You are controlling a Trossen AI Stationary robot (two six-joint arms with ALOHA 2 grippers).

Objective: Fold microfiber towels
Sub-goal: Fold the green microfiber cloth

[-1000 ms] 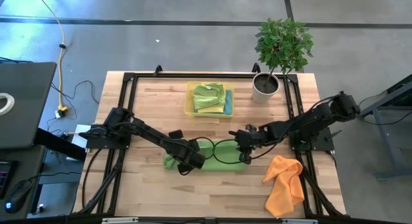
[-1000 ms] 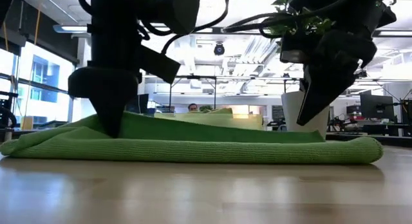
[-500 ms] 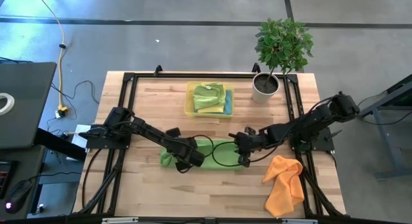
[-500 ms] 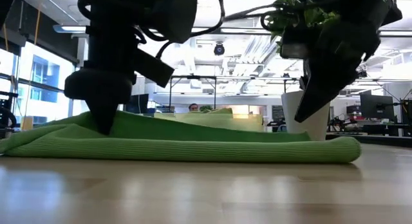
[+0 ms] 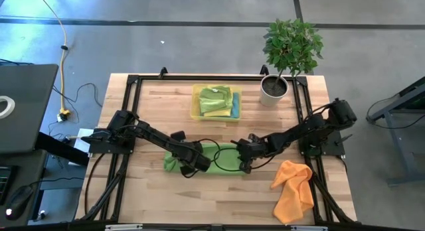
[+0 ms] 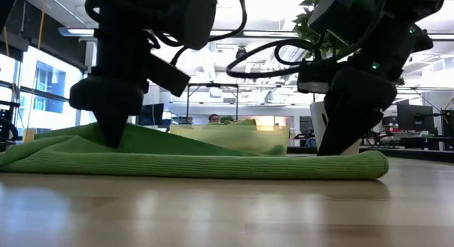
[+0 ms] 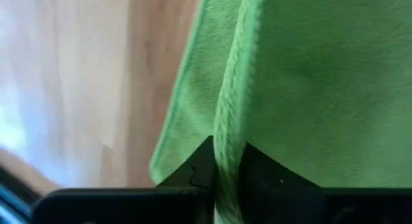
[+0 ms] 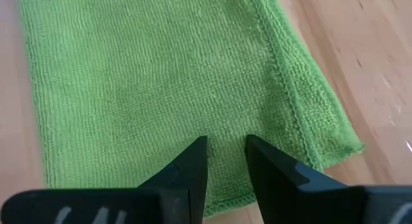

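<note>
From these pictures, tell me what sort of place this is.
Probably a robotics lab in an open-plan office: a wooden workbench on concrete floor, desks with monitors behind, strip-lit ceiling, and a potted plant.

Green towel (image 5: pixel 211 159) folded flat mid-table; orange one (image 5: pixel 293 188) crumpled near the right corner.

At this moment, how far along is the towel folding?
Done: folded cloths, green on top, lie in the yellow tray. In hand: a green towel lies folded over at mid-table; the left gripper pinches its hemmed edge, and the right gripper is open, fingertips on the cloth, gripping nothing. Left: finishing this fold, and the orange towel, crumpled and untouched near the right arm.
</note>
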